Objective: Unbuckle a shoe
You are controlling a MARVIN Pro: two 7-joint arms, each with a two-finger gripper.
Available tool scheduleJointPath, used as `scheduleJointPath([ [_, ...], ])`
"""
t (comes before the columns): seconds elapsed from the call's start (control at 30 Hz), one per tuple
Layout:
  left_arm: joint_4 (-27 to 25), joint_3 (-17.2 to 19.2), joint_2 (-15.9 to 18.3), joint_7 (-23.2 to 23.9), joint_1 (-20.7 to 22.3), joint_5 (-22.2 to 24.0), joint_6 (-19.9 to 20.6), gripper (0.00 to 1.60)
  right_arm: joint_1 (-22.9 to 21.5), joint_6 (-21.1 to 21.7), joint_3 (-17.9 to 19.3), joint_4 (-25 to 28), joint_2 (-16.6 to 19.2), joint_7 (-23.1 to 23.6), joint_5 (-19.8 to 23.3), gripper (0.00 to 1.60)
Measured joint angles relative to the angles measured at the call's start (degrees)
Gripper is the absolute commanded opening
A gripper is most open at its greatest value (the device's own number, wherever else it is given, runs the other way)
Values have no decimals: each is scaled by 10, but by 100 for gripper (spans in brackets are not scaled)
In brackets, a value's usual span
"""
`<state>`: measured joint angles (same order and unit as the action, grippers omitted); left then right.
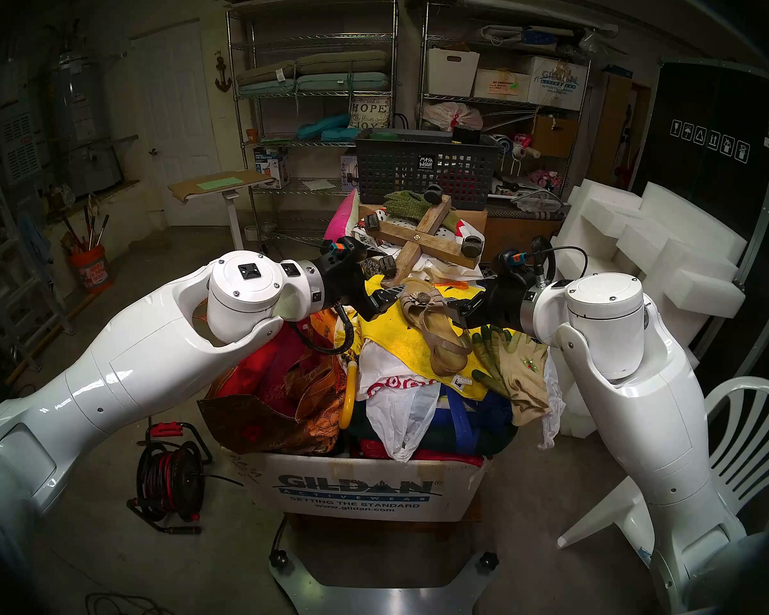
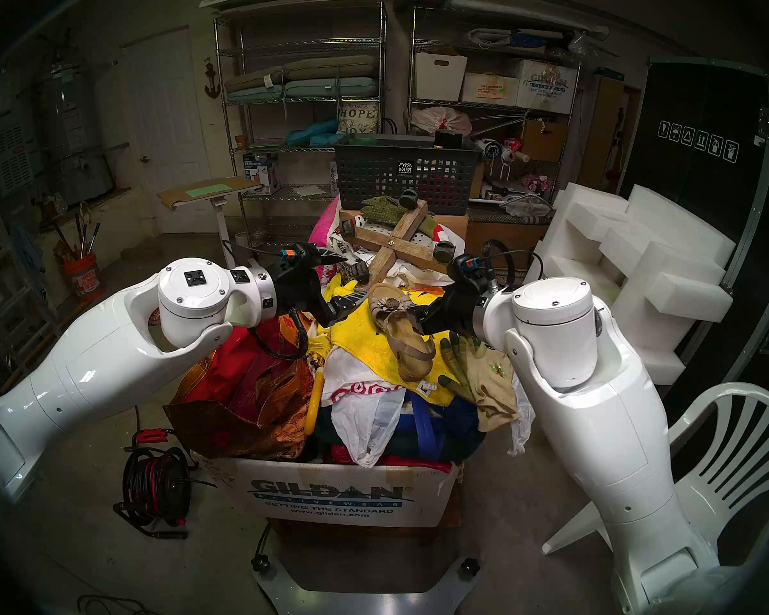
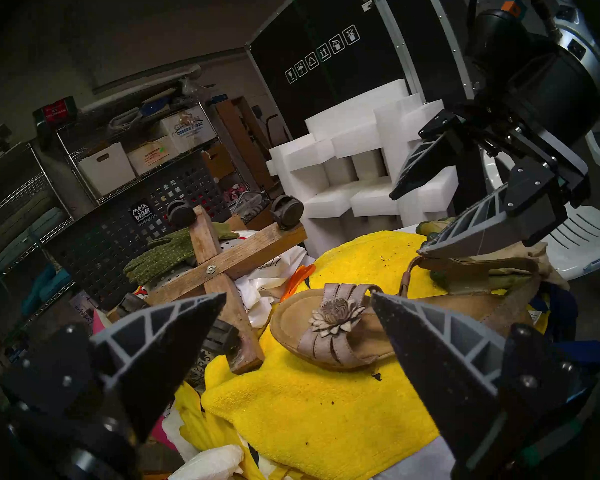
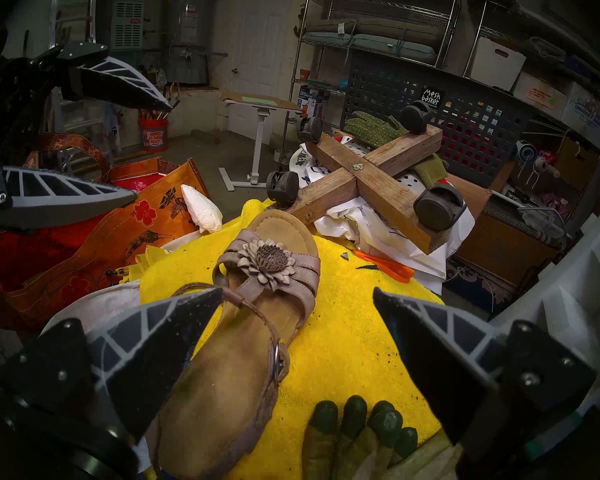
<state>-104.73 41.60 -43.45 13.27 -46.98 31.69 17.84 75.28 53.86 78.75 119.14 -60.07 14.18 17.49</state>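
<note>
On fuzzy yellow towel (image 4: 343, 330), tan leather sandal (image 4: 222, 375), petalled flower, ribbed left end effector (image 3: 298, 302) and right end effector (image 4: 297, 297) both released

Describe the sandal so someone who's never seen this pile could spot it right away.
Find the overflowing Gildan box; on top lies a yellow towel. The sandal rests on it, between both grippers. Unlike the green-fingertipped gloves beside it, it is tan with a flower ornament.

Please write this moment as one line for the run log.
left end effector: open, empty | right end effector: open, empty | sandal: on yellow towel, buckle fastened
</note>
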Motion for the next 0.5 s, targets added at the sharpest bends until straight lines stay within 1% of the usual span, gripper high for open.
scheduleJointPath([
  [0.1,10,-7,-10,13,7,-7,-3,160,16,9,19,22,5,-3,4,160],
  [0.2,18,-14,-19,22,12,-12,-5,160,27,13,34,37,8,-5,8,160],
  [0.23,24,-18,-25,27,15,-15,-7,155,34,13,45,47,10,-5,11,160],
  [0.27,26,-20,-28,29,16,-16,-7,154,37,13,49,51,11,-5,12,160],
  [0.33,35,-29,-39,38,22,-21,-9,156,48,13,65,64,14,-6,15,160],
  [0.5,52,-47,-61,52,33,-30,-11,156,71,13,87,84,19,-7,21,160],
])
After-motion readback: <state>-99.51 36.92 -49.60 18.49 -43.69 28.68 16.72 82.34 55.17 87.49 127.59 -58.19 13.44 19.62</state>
